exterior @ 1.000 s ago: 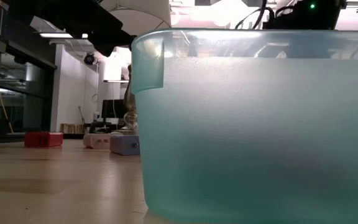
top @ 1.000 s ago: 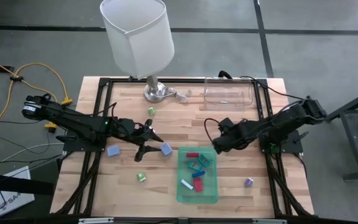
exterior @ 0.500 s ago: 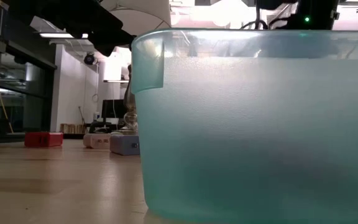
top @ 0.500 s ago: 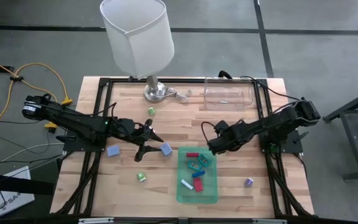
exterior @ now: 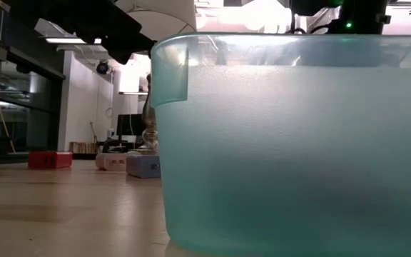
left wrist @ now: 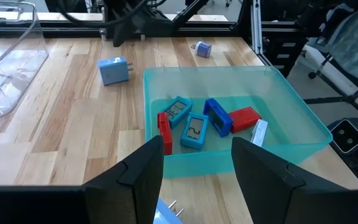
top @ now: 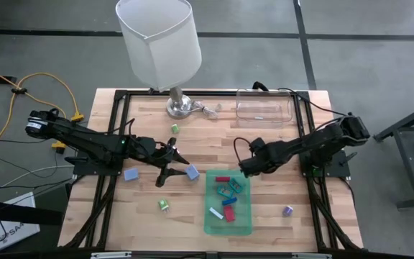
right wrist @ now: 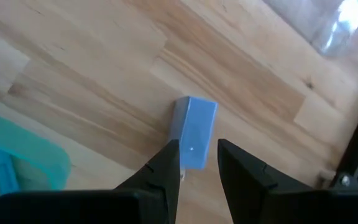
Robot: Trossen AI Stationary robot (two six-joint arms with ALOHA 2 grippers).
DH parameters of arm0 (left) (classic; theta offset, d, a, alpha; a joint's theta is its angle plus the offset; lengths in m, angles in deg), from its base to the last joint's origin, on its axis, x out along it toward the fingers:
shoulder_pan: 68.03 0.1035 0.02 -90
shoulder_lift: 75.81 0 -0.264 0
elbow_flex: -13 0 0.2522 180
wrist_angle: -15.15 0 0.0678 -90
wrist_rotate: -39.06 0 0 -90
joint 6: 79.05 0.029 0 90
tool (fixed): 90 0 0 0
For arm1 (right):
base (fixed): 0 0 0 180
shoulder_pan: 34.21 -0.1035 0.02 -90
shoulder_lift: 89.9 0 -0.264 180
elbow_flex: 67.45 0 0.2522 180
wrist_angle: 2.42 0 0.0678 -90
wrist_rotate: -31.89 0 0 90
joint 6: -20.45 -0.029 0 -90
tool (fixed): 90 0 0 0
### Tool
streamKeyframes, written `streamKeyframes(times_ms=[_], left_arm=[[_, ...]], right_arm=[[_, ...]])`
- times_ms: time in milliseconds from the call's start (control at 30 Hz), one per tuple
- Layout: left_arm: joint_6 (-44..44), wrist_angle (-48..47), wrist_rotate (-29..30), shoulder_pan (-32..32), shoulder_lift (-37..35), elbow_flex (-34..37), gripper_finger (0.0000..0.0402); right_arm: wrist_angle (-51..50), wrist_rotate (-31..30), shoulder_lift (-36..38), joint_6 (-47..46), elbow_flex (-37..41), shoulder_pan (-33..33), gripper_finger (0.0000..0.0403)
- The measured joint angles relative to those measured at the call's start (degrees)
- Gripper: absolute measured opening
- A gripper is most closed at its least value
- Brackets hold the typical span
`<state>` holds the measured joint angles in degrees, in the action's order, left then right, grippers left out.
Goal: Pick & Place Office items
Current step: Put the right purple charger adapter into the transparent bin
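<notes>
Two grippers are working either side of the green tray point(top: 208, 210). The right gripper point(right wrist: 197, 151) is hovering over a blue block point(right wrist: 195, 129) on the wood just beyond the tray's far right corner, fingers partly open and gripping nothing, probably lining up a pick. The left gripper point(left wrist: 197, 152) is waiting left of the tray, spread open and empty, beside another blue block point(top: 192, 171). Several office items point(left wrist: 194, 127) are lying in the tray.

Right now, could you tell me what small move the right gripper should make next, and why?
Probably lower the right gripper straight down, then close it. Its open fingers line up either side of the blue block, which appears to lie on the wood just outside the green tray. The left gripper waits open on the tray's other side.
</notes>
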<state>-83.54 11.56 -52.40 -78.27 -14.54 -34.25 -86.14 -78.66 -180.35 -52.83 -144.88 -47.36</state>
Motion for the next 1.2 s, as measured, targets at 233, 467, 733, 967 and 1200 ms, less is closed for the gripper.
streamKeyframes(times_ms=[233,467,733,967,1200], left_arm=[[0.0,0.1,0.0,0.0,0.0,0.0,0.0184],[0.0,0.2,0.0,0.0,0.0,0.0,0.0184],[0.0,0.2,0.0,0.0,0.0,0.0,0.0184],[0.0,0.2,0.0,0.0,0.0,0.0,0.0184],[0.0,0.2,0.0,0.0,0.0,0.0,0.0184]], right_arm=[[-0.5,4.1,0.0,3.6,0.0,4.1,0.0096],[1.1,5.4,0.0,7.6,0.0,6.9,0.0144],[1.4,6.1,0.0,5.3,0.0,7.3,0.0206],[4.1,7.5,0.0,3.7,1.3,7.0,0.0215],[10.9,9.1,0.0,1.3,7.8,6.6,0.0215]])
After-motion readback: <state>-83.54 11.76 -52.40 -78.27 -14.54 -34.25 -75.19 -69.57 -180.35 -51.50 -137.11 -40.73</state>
